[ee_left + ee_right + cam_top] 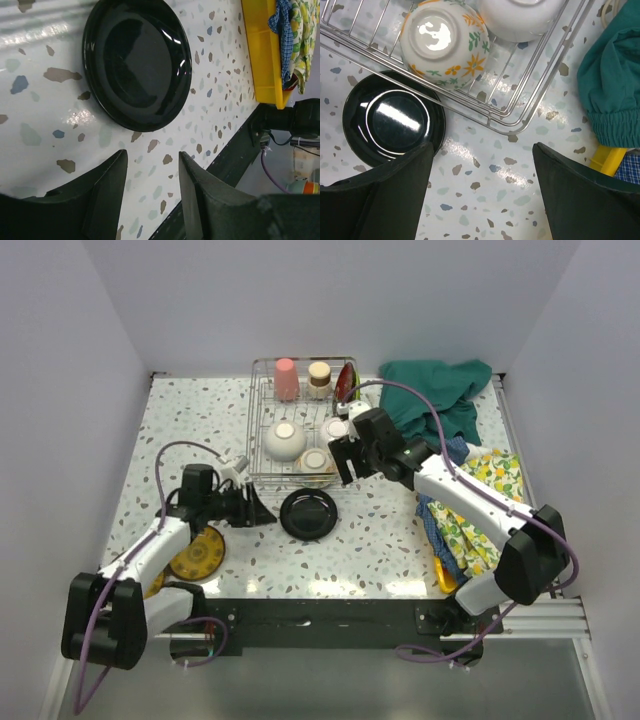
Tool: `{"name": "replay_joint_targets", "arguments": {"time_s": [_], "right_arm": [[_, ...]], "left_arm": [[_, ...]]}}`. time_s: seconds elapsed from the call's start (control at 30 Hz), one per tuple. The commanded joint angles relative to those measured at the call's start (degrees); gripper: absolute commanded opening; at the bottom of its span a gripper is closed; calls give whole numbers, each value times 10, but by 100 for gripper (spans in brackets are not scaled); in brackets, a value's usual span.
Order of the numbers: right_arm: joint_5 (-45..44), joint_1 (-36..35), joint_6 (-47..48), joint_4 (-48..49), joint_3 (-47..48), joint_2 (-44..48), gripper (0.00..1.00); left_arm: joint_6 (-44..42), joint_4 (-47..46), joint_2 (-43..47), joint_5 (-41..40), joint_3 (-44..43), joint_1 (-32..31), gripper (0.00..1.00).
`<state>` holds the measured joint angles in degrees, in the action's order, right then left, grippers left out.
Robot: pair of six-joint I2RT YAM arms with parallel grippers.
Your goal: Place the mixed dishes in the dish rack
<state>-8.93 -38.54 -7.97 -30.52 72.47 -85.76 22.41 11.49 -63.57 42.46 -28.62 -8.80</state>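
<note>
Left pincer [151, 170]: fingers part open, empty, low over the desk [210, 100], just short of the black plate [137, 62]. The plate lies flat just beside the front edge of the dish rack [306, 410]. Right pincer [481, 160]: wide open and likewise empty, above the rack corner by the floral bowl [445, 42]. The plate is probably next: pinch its raised rim at one edge, lift it tilted, clear the wire wall.

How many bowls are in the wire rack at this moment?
3, all upside down: a large white bowl in the middle, a floral bowl at the near right corner, and a second white bowl partly hidden beside the right pincer.
</note>
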Motion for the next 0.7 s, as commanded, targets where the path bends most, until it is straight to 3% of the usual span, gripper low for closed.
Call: {"name": "replay_joint_targets", "arguments": {"time_s": [0.0,0.13,0.37,0.67], "right_arm": [[14,29,-37,19,-7,34,84],[33,46,-49,23,-23,51,83],[28,61,-46,32,-60,95,83],[28,80,-41,33,-95,128,82]], "left_arm": [[159,-130,15,-86,51,-55,50],[194,-161,-29,-142,52,-66,50],[222,-191,-105,-149,47,-80,51],[246,-242,-140,-147,76,-109,47]]}}
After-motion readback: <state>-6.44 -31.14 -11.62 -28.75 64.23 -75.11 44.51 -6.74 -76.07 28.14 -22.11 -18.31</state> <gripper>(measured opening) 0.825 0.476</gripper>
